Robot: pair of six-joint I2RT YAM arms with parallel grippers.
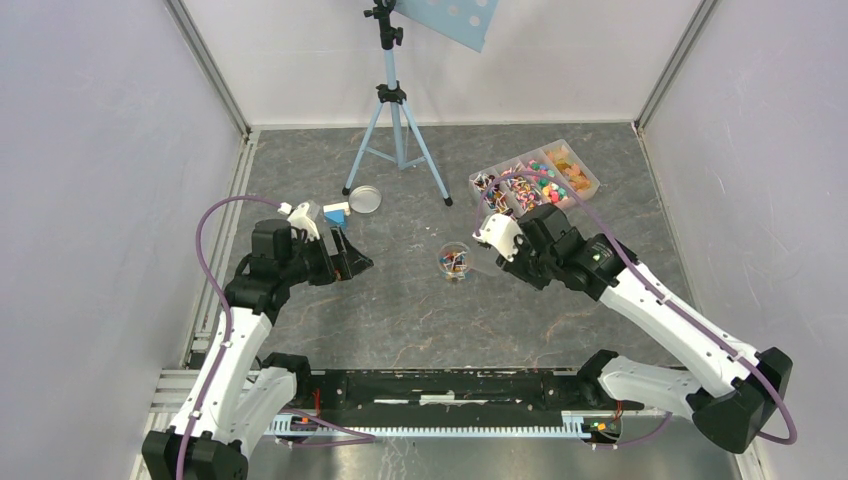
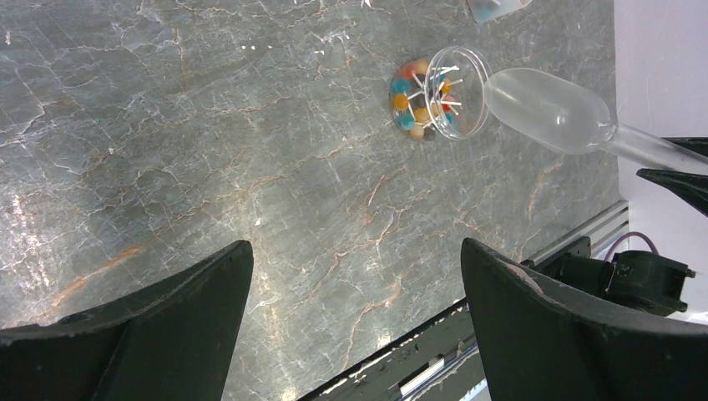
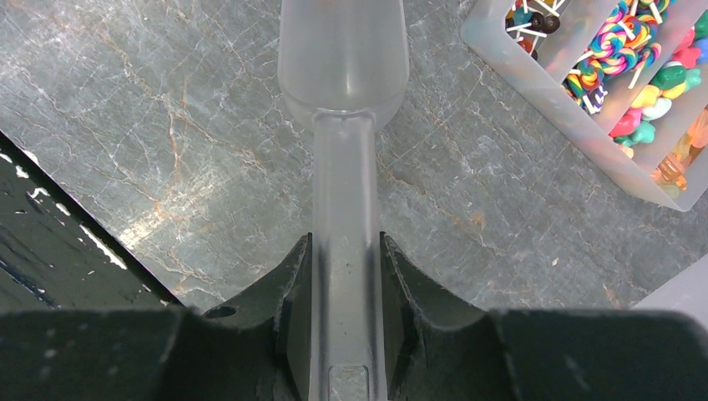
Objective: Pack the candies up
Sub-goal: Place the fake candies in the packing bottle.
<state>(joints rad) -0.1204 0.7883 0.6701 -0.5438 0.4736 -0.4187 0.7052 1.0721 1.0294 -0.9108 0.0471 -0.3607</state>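
Clamping the long handle of a translucent plastic scoop, the right gripper has both black fingers pressed against the handle's sides at the bottom centre of its wrist view, with the bowl reaching to the top edge. In the upper right corner of that view sits a clear divided plastic tray, its compartments filled with candies: rainbow swirl lollipops on white sticks, darker lollipops, pink and green sweets, and orange ones. The left gripper hangs above bare grey marbled tabletop with its jaws spread wide and nothing between them. In the upper right of the left wrist view a small clear round jar holds more orange, blue and red lollipops, and the scoop's bowl hovers just beside its mouth. Overhead, the jar stands at the centre between the two arms, with a round lid and a blue-and-white block left of centre.
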